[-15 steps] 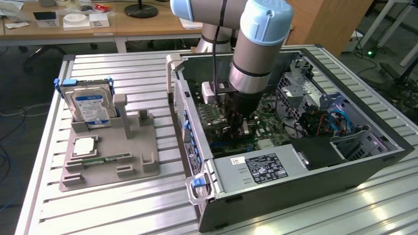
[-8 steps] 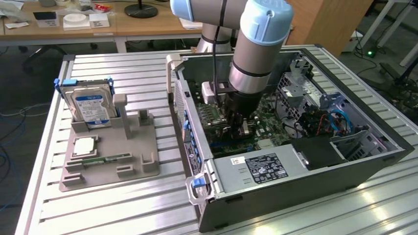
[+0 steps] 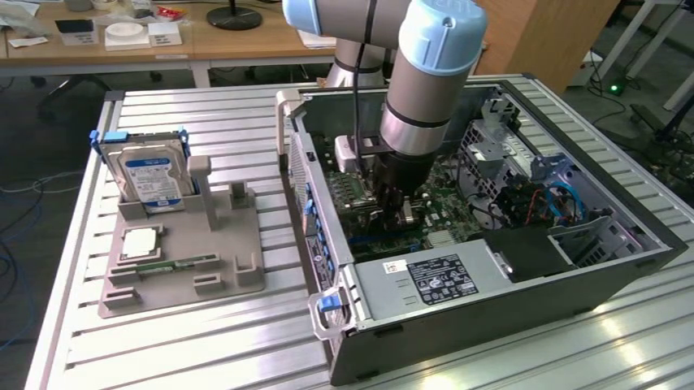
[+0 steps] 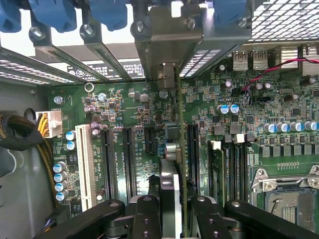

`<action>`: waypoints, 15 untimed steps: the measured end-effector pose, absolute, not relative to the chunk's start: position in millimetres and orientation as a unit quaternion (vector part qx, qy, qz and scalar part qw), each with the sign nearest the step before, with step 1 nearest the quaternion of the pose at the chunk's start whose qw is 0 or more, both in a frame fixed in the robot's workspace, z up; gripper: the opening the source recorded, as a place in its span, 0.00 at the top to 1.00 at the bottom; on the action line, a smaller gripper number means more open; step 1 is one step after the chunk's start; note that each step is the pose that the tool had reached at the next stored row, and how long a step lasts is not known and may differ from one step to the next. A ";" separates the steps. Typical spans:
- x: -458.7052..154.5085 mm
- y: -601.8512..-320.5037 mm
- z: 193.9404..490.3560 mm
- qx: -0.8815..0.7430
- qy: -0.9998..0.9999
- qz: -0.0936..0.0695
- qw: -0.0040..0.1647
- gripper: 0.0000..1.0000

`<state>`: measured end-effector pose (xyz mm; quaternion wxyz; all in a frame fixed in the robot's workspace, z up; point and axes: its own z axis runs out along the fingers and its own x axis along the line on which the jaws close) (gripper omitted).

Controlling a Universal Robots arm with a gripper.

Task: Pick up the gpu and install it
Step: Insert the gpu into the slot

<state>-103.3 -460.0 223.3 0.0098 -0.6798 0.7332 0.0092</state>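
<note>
My black claw point(image 4: 172, 211) grips the thin green gpu card point(image 4: 180, 164) edge-on above the green motherboard point(image 4: 124, 129) inside the open case point(image 3: 607, 268).

**Labels in view, little of it legible**

We can make out a blue-and-white label on the hard drive point(image 3: 149, 177) standing in the grey holder point(image 3: 179, 260), though we cannot read its print. A black label with white print and round marks sits on the power supply point(image 3: 434, 280) at the front of the computer case point(image 3: 607, 268), next to a small white sticker; none of it is readable to us. White lettering on the motherboard point(image 4: 129, 124) is too fine to read.
</note>
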 end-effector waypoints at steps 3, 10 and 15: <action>-103.3 -460.0 223.3 -0.680 0.733 0.009 0.010 0.72; -103.3 -460.0 223.3 -0.680 0.733 0.009 0.010 0.72; -103.3 -460.1 218.2 -0.680 0.733 0.009 0.010 0.72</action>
